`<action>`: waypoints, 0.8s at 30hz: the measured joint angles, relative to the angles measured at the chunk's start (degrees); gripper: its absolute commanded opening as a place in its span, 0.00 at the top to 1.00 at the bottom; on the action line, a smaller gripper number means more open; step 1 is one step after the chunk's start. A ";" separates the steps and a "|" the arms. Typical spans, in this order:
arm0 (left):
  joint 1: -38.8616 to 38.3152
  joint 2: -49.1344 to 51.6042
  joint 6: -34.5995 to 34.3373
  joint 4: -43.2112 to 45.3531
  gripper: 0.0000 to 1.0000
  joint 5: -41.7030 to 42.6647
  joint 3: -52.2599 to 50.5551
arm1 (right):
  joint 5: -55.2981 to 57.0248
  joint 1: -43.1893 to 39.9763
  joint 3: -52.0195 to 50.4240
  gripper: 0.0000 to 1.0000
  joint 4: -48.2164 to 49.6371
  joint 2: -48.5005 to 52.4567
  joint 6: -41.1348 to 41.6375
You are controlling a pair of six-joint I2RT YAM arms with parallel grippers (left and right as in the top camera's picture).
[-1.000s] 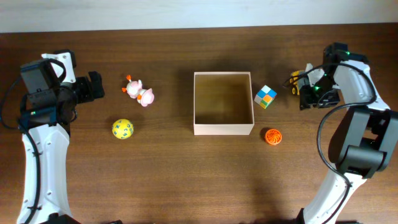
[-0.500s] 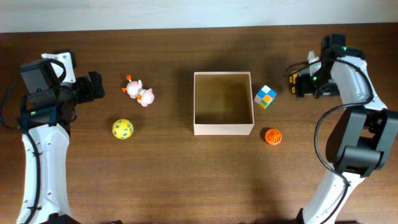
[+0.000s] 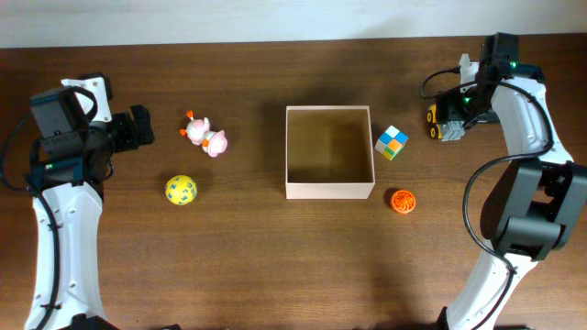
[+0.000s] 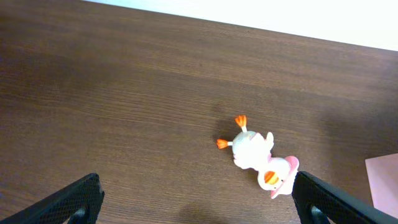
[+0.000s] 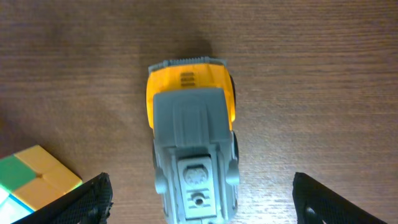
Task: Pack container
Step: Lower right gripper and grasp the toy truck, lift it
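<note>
Black fingertips [image 5: 93, 200] of the right gripper [image 5: 199, 202] are spread wide at the lower corners of the right wrist view, and nothing is gripped by them. A yellow-and-grey toy truck [image 5: 193, 137] is framed between them, clear of both, with its yellow end turned away from the camera. A corner of a colour cube [image 5: 31, 177] is caught at the lower left edge.

The left gripper [image 4: 202, 200] is likewise held wide apart and empty. A white duck [image 4: 258, 155] with orange feet is seen lying on its side on the wood beyond it, nearer the right-hand finger.

From overhead, the container [image 3: 329, 191] is found at the middle of the brown table [image 3: 275, 266], open side up, with only its tan floor on show. The cube is set just beside its right wall, and the truck and right gripper are found further right. An orange ball [image 3: 402, 201] is placed near its front right corner. The duck and a yellow ball [image 3: 181, 190] are left well apart from its left wall.
</note>
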 measured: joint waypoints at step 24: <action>0.00 0.00 0.00 -1.18 0.01 0.00 0.00 | -1.44 0.11 0.15 0.58 2.82 5.14 3.13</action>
